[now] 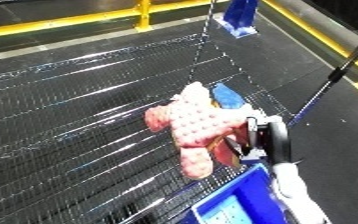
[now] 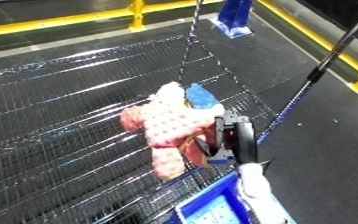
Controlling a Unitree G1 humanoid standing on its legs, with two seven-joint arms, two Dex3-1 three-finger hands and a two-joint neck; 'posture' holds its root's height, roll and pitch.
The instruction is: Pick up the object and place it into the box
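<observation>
your right hand (image 1: 266, 137), black and at the end of the white and silver forearm (image 1: 293, 192) rising from the lower right of the frame, is curled round the pink plush toy with the dotted, bumpy fabric (image 1: 196, 127). its fingers (image 2: 230, 131) wrap the toy's right side, and the toy is held up at the centre of the frame, its pale limbs spreading left, up and down from the grip. a reddish-brown patch of the toy shows just beside the fingers, and a small blue piece (image 1: 226, 96) sits against its upper right edge, touching it; you cannot tell from here whether that piece belongs to the toy. your left hand shows in neither view.

nearest to you, at the bottom edge right of centre, the blue plastic bin (image 1: 233, 202) shows its rim, a bit of inner wall and part of its dotted, light-blue floor, directly below your forearm and below the toy.

behind and under the toy, the dark wire-mesh surface (image 1: 78, 125) fills the left and middle of the frame, catching streaks of light. to the right a thin dark pole (image 1: 331, 82) slants from the upper right edge down toward your hand, over dark flooring.

farthest off, a yellow railing (image 1: 78, 20) crosses the upper left, another yellow rail (image 1: 322, 32) runs down the upper right, and a blue upright object (image 1: 242, 17) stands at the top centre.
</observation>
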